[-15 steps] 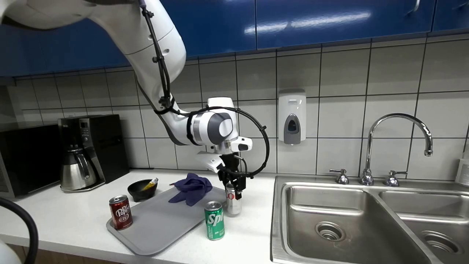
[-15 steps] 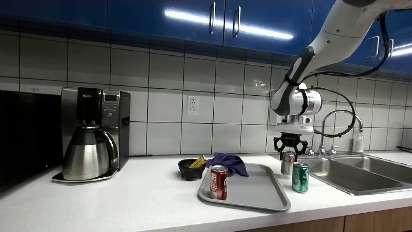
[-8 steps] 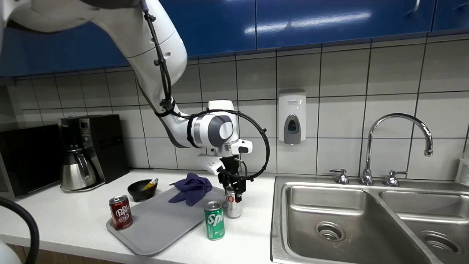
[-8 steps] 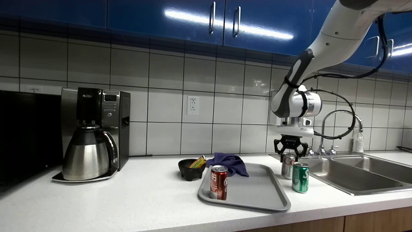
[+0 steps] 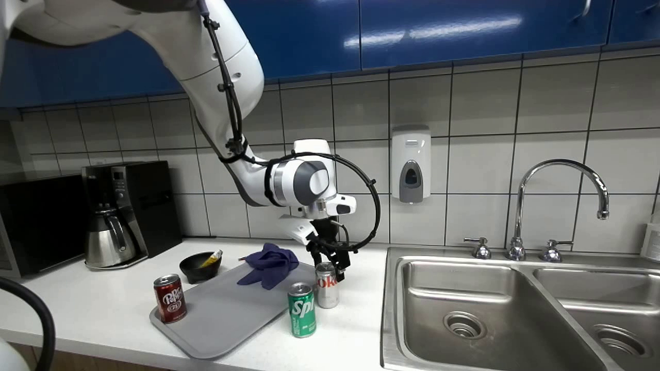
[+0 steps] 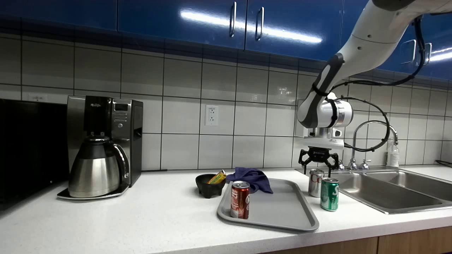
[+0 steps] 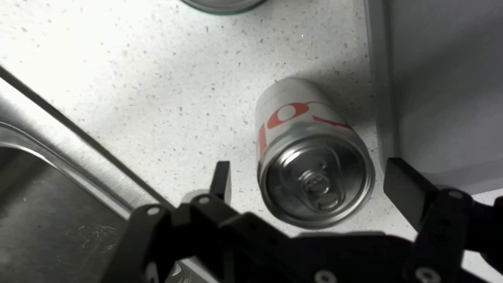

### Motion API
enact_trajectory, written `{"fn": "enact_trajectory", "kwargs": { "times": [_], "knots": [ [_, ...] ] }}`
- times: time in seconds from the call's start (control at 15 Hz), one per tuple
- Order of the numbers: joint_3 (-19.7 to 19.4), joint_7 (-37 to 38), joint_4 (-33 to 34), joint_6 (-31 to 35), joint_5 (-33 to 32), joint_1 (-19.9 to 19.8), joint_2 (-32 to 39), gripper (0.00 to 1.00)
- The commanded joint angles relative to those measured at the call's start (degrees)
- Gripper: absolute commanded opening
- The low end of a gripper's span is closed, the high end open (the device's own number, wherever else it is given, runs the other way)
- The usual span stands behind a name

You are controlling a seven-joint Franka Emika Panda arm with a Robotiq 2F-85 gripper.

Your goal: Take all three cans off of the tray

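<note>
Since silver can [image 5: 327, 293] stands on counter [image 5: 348, 332] just beside tray [image 5: 233, 319], gripper [image 6: 317, 174] has jaws apart w/ that can between, prob. for release; green can [image 5: 302, 312] off tray too, dark-red can [image 5: 170, 300] on tray, prob. next.

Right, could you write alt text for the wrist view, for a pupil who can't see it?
Seen from above, a silver can with red lettering shows between the open jaws of a black gripper, with gaps either side. It stands on a speckled counter, grey tray at right, steel sink at left, part of a green can at top.
</note>
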Motion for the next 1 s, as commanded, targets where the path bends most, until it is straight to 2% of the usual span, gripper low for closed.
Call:
{"fn": "enact_trajectory", "kwargs": {
  "times": [0.0, 0.93],
  "knots": [
    [0.5, -1.5, -0.2, -0.1, 1.3, -0.9, -1.7, 1.0],
    [1.4, -3.2, -6.1, 0.3, 0.1, -0.2, -11.6, 1.0]
  ]
}}
